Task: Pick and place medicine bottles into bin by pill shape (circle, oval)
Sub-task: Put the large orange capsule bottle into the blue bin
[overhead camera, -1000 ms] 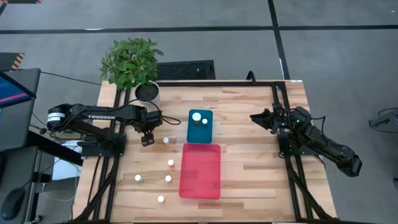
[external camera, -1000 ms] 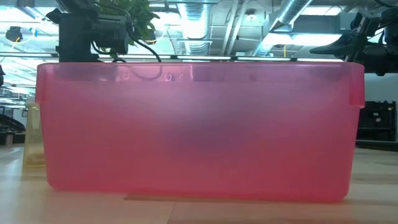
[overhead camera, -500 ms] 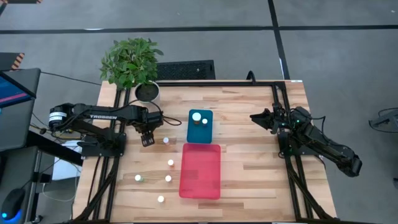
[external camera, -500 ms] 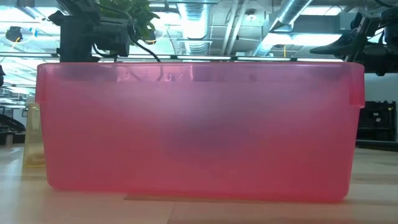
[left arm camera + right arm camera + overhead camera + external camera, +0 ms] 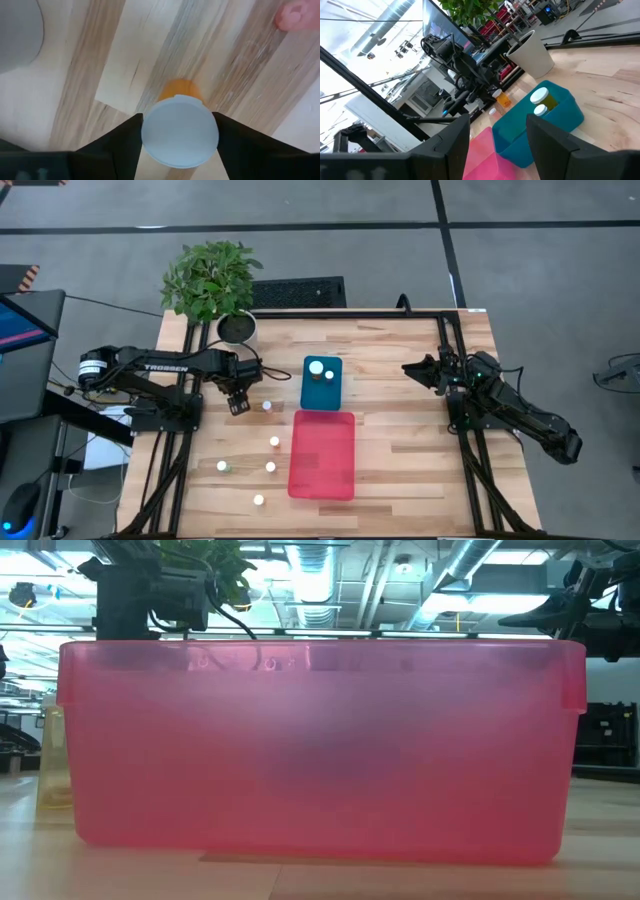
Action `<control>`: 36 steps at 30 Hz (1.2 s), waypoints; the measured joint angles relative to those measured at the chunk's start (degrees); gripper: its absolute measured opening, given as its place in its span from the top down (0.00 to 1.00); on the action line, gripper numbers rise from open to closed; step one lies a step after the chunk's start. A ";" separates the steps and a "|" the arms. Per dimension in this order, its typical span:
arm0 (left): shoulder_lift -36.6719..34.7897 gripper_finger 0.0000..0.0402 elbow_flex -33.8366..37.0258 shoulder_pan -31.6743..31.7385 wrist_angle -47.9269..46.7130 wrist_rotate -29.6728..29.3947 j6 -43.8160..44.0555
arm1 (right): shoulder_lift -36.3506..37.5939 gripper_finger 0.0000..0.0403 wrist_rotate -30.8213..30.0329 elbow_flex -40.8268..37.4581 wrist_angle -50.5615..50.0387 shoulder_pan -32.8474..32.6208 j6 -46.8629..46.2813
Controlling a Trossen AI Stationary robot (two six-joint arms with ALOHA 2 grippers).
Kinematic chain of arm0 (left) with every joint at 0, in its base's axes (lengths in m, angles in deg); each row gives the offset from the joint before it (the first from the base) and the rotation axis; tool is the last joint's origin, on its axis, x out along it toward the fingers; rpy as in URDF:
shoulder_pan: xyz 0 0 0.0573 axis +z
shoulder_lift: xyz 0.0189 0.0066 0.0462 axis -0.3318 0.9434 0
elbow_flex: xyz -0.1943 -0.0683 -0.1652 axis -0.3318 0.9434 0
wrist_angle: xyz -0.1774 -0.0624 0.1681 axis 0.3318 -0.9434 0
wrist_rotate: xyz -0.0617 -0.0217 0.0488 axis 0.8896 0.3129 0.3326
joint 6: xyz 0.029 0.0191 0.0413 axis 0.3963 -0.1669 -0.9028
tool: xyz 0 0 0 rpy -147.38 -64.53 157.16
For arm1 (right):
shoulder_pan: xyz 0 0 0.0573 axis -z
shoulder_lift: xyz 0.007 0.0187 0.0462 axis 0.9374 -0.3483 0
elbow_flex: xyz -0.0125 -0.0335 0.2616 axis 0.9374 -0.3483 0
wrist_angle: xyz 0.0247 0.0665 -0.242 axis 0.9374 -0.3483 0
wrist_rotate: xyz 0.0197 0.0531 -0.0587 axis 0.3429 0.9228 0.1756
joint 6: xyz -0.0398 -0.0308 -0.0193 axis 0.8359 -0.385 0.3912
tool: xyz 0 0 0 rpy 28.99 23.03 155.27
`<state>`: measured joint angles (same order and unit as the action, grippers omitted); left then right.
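My left gripper is over the table's left half, pointing down, shut on a medicine bottle with a round white cap and an orange body. Several more white-capped bottles stand loose on the wood: one just right of the gripper and others nearer the front. Two bottles stand in the blue bin. The pink bin lies in front of the blue one. My right gripper is open and empty at the right side. My left gripper pinches the bottle's white cap between its two fingers, one on each side of the rim. The fingers come from above, pointing down. The bottle is upright, its orange body below the cap; I cannot tell whether it is clear of the table.
A white plant pot with a leafy plant stands at the far left corner. The pink bin fills the low view. Bare wood lies between the bins and my right arm.
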<state>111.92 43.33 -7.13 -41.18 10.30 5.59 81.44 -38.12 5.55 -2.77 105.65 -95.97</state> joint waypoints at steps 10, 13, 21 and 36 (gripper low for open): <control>0.00 0.49 -2.03 -0.02 -0.35 -1.41 1.54 | 0.00 0.49 0.00 0.00 -0.02 -0.01 -0.02; 0.00 0.45 -3.30 -0.01 -0.85 -1.64 2.63 | 0.00 0.49 0.00 0.00 -0.02 -0.02 -0.02; 0.00 0.50 -12.67 -0.74 -3.78 1.15 8.51 | 0.00 0.49 0.00 0.00 -0.02 -0.02 -0.02; 5.19 0.47 -32.60 -6.41 -1.49 -1.75 14.92 | 0.00 0.49 0.02 0.01 0.00 0.00 -0.07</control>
<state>117.11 10.73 -13.54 -42.66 8.55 20.50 81.44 -38.10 5.56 -2.77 105.65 -96.03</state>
